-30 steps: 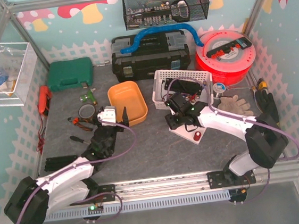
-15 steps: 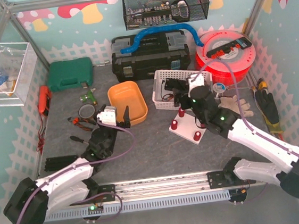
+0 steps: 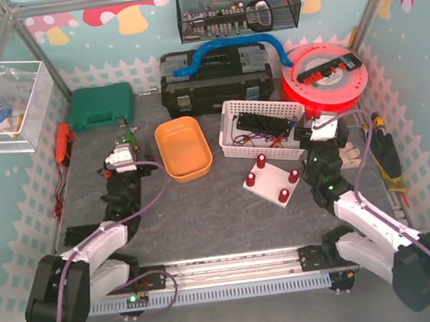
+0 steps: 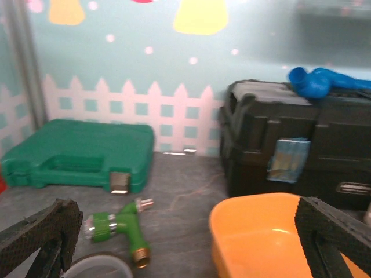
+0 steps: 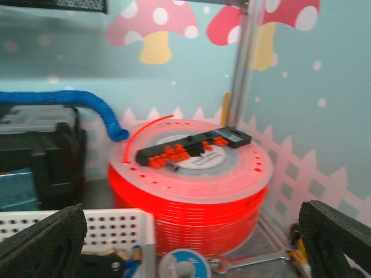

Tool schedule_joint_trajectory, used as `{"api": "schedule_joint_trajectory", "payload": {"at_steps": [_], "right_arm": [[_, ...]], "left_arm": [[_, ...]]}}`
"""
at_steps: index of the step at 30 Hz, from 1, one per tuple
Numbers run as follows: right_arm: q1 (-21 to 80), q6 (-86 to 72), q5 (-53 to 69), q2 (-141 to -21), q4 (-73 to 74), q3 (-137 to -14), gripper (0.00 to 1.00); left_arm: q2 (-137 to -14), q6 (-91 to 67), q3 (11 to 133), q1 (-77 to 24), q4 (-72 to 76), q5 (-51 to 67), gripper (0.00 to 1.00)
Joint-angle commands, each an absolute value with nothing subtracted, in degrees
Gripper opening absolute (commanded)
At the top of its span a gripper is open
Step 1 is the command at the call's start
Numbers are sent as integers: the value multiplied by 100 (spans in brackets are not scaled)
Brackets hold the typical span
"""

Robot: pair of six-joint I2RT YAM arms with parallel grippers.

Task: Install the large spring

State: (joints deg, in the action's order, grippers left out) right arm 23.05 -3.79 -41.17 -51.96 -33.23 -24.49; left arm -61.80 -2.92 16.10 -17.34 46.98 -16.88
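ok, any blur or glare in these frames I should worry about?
Top external: sharp, evenly lit, soft shadows only. Left wrist: soft throughout, edges of the green case and black toolbox smeared, likely motion blur; slight sheen on the orange bin. Right wrist: mildly soft, red spool readable, wall behind blurred; no harsh glare.

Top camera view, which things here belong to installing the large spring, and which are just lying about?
For the job:
- white board with red pegs
- white parts basket, probably
- left gripper and right gripper, both open
- no spring that I can make out

Lying about:
- orange tub
- green case
- black toolbox
- red reel
- work glove
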Motion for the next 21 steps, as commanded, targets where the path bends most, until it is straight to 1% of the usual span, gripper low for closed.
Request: {"api": "schedule_joint_trajectory", "payload": {"at_steps": [1, 4, 7, 12, 17, 18, 21], "right_arm": [[1639, 92, -3564, -5421, -4345, -2106, 99], [1330, 248, -3073, -5615, -4668, -1869, 99], [1064, 252, -2822, -5883, -4925, -1676, 99], [766, 296, -2427, -6344, -5434, -1366, 99], [546, 209, -2055, -6839, -6440, -1031, 99], [499, 56, -2017, -6920, -6416, -1071, 99], [349, -40, -1475, -7123, -6686, -1081, 99]], "left_arm": [[-6194, -483, 1186, -1241, 5431, -1358, 99], [-6371, -382, 944, -1034, 5776, -1309, 99], [-6720, -150, 924, -906, 5839, -1179, 99], [-7277, -15, 857, -855, 6535, -970, 99], [-8213, 109, 812, -835, 7769, -643, 99], [-8372, 142, 823, -835, 7958, -644, 99], [-8356, -4, 799, -774, 7979, -745, 99]]}}
